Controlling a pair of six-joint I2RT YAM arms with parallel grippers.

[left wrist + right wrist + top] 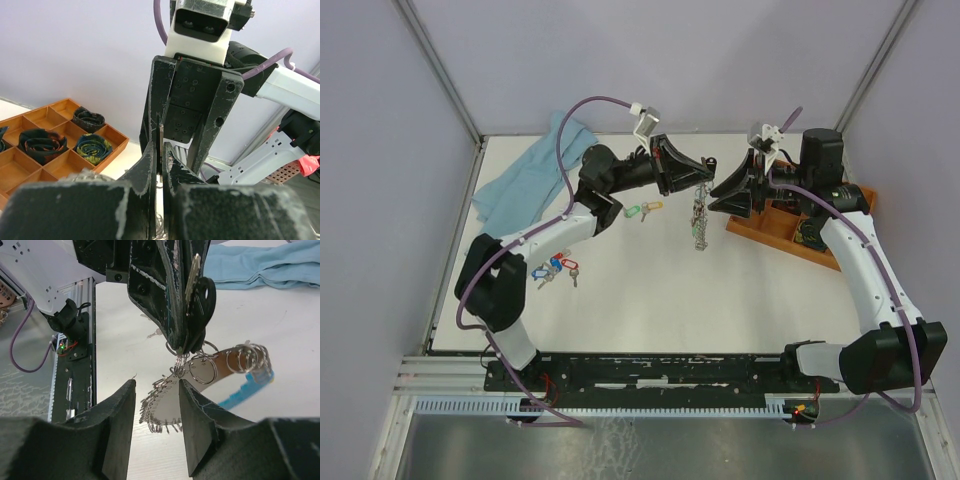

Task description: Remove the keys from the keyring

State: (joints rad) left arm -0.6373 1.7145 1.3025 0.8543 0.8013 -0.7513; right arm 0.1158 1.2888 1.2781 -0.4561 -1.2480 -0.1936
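My left gripper [697, 177] is shut on a silver key [193, 269] at the top of the keyring [700, 226], which hangs from it above the table. In the left wrist view the fingers [150, 165] pinch a thin metal edge. In the right wrist view the keyring [200, 371] dangles with many small metal rings and a light blue stretch [245, 390]. My right gripper [722, 192] is open and empty, facing the left gripper; its gap [157, 387] sits just short of the hanging rings. Loose tagged keys lie on the table: a green and yellow pair [641, 210] and a red and blue group [558, 268].
A light blue cloth [525, 175] lies at the back left. A wooden compartment tray [775, 235] with rolled items stands at the right, also in the left wrist view [30, 150]. The arms' base rail [650, 368] runs along the near edge.
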